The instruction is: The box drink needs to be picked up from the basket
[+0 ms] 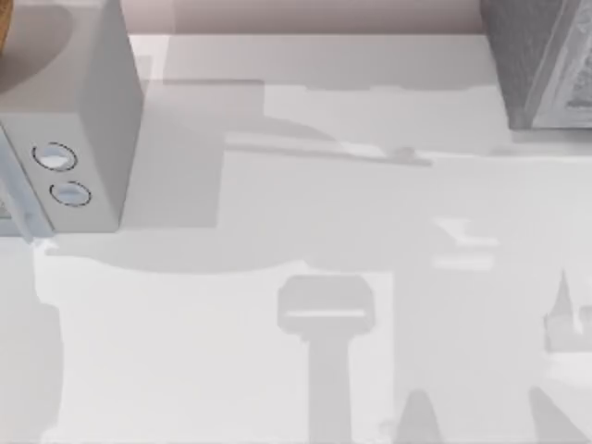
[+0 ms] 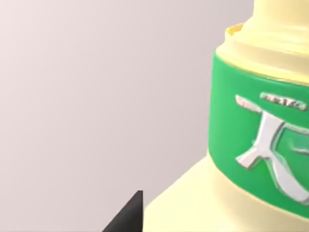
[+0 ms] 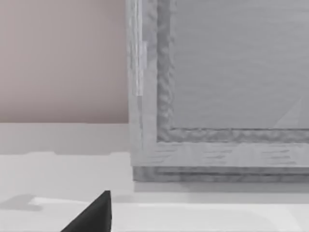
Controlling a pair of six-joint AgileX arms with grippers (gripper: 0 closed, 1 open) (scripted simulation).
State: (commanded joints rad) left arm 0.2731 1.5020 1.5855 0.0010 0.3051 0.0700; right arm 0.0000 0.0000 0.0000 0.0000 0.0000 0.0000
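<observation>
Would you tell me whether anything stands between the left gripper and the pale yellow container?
Nothing visible does: in the left wrist view the pale yellow container with a green band sits close by the left gripper, nothing showing between them.

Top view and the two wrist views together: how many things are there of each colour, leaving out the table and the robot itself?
Grey: 2, the box with two round dials and the textured box
Pale yellow with a green band: 1, the container
Brown: 1, the thing at the top left corner of the top view
Total: 4
</observation>
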